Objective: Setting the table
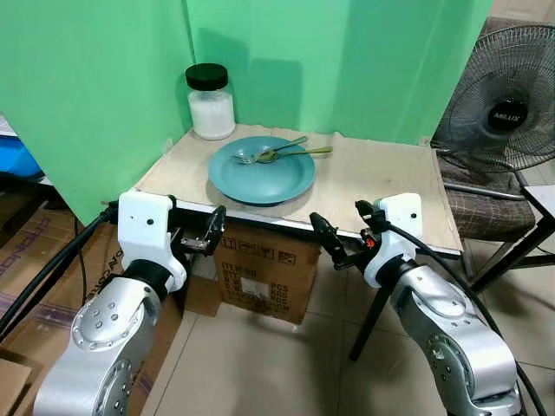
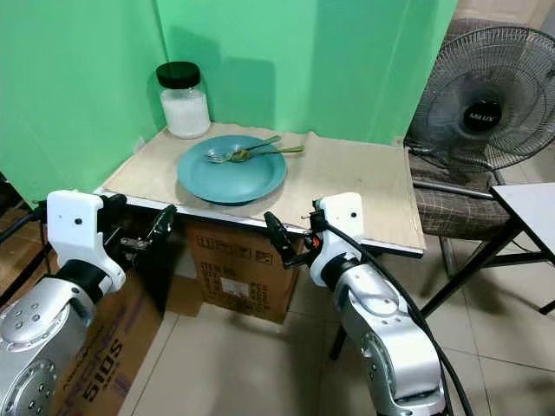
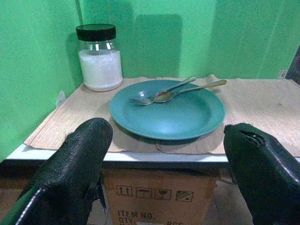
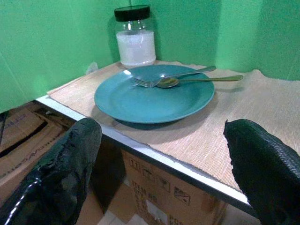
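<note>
- Left end effector (image 1: 211, 232): fingers spread wide, nothing between them, touching nothing. Sits just short of the surface's (image 1: 381, 186) near edge, at the left corner, well above rim level.
- Left wrist view: both black fingers (image 3: 77, 164) frame the scene, with the plate centred in the gap.
- Right end effector (image 1: 334, 243): also wide open and empty, no contact. Held just in front of the near edge, right of the plate, fingers pointing left-forward.
- Right wrist view: fingers (image 4: 65, 164) well apart, with the plate and surface edge between them.
- Teal plate (image 1: 261, 170): flat on a beige mat (image 1: 364, 173) that covers the surface, left of centre, close to the near edge.
- Fork (image 1: 260, 154) and spoon (image 1: 290, 153): both lie in the plate on its far side, heads together toward the plate's left, handles running out over the far-right rim. Spoon handle overhangs the rim further.
- Glass jar (image 1: 211, 102): black lid, white contents, upright at the far-left corner against the green backdrop (image 1: 95, 87), just behind the plate, not touching it.
- Cardboard box (image 1: 264, 269) on the floor under the surface.
- Standing fan (image 1: 503, 100) off to the right, well apart from the surface.
</note>
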`<state>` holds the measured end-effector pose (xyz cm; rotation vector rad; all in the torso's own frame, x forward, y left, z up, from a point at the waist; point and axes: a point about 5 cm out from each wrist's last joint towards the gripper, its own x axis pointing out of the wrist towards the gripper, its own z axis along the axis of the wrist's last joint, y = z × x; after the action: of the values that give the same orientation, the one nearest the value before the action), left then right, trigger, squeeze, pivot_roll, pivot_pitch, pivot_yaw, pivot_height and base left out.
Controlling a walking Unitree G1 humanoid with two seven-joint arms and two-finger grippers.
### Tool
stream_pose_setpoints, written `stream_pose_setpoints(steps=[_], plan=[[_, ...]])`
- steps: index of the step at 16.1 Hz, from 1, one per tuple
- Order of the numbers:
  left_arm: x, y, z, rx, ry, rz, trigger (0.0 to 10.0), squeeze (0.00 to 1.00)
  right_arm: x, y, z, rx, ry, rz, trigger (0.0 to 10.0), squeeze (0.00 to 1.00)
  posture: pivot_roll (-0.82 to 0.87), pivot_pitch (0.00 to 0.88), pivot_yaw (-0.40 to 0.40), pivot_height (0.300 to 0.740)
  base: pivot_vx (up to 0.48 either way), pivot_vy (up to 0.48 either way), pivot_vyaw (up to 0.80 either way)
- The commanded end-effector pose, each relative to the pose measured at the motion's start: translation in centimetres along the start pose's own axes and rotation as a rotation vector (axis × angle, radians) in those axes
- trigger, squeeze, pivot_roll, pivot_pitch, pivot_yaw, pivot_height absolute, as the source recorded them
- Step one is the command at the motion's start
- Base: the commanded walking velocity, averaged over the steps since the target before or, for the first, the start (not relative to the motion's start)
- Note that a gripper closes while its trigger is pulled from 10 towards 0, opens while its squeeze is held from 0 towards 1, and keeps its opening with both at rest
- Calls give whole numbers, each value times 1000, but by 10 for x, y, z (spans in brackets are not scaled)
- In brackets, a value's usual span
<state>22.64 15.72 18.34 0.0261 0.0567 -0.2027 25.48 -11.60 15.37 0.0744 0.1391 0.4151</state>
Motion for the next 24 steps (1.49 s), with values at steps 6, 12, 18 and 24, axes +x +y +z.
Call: stream_pose_setpoints(steps=[6,12,18,24], plan=[[2,2,-1,14,15,-5,10000,1000,3,0,4,3,-19,-16,10000,992,-15,0,29,740,372,0,400],[1,2,-2,15,19,-13,10000,1000,4,1,3,22,-14,-9,10000,1000,-14,0,25,740,371,0,-263],[0,2,-4,21,23,-16,10000,1000,6,3,5,2,-26,17,10000,996,-11,0,22,740,368,0,-92],[-1,1,-5,26,26,-18,10000,1000,9,4,5,1,-31,25,10000,996,-1,0,15,740,366,0,0]])
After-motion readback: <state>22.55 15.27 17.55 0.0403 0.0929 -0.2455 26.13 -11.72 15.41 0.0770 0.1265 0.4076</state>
